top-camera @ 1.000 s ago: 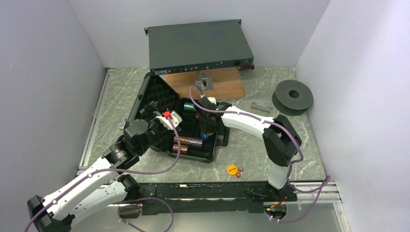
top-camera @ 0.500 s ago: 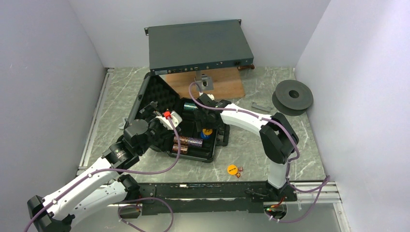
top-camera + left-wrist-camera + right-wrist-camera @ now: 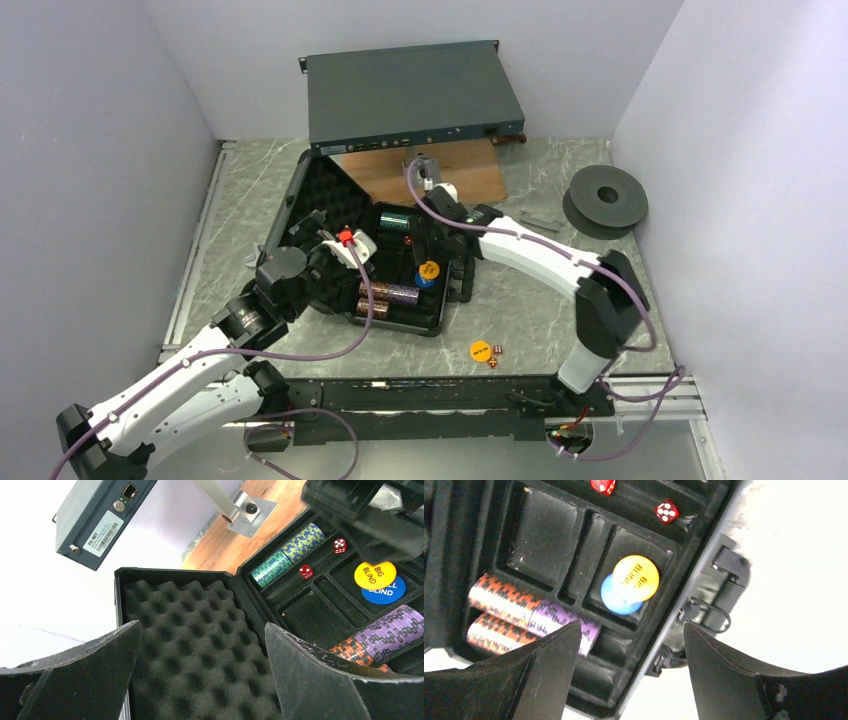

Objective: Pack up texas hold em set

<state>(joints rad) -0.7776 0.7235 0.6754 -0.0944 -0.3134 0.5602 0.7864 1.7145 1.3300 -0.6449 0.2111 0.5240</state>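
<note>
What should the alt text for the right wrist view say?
The open, empty right hand hangs above the black case, over a yellow BIG BLIND disc lying partly on a blue disc in one compartment. Orange and purple chip stacks lie at left; two red dice sit near the top.

Even light, blown-out wrist-view backgrounds
</note>
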